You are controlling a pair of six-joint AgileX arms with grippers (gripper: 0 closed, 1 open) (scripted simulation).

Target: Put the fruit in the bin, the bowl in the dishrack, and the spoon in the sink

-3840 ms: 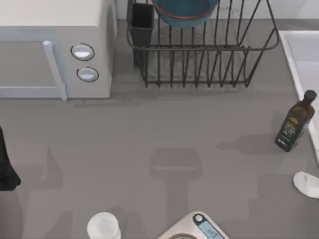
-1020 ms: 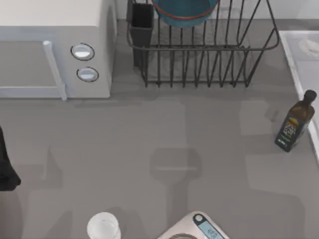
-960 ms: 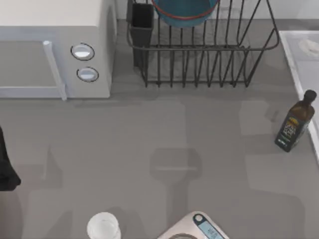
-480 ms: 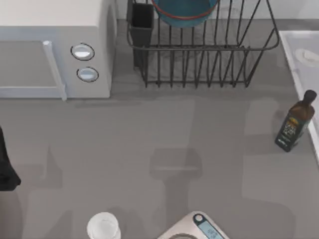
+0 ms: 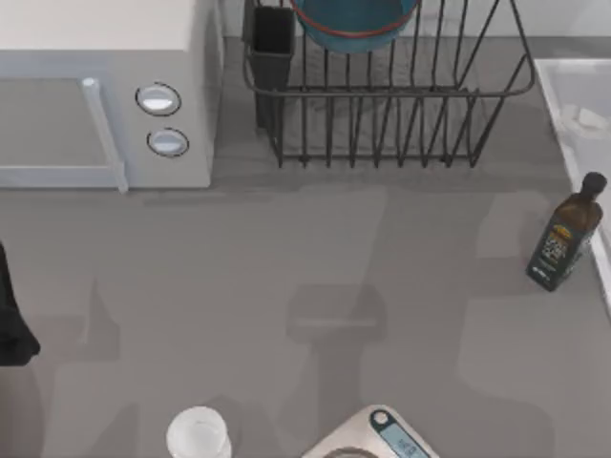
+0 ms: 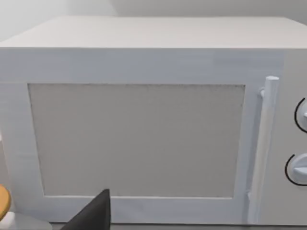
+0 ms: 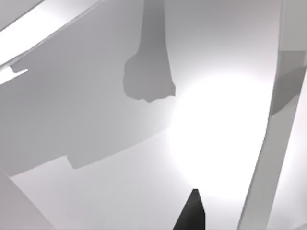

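- The small white spoon [image 5: 587, 117] lies inside the smooth white rectangular sink [image 5: 554, 105] at the desk's right edge, so this step looks all but finished.
- The wide blue bowl with a reddish-brown rim [image 5: 353, 19] sits in the dark wire dishrack [image 5: 382, 124].
- The right tool [image 7: 192, 213] hangs over the sink's pale floor; I cannot tell whether it is apart or together.
- What remains, to my eye, is getting that arm out cleanly. It should rise straight up before swinging away, so nothing catches the raised rim or drags the spoon along.
- The dark glass oil bottle with a black cap [image 5: 563, 237] stands on the grey desk [image 5: 286, 248] just beside the sink's rim. It looks easy to topple, so any retreat should pass well above it.
- The left tool [image 6: 93, 215] is parked facing the white microwave [image 5: 105, 95] at the desk's left; its state I cannot tell either.
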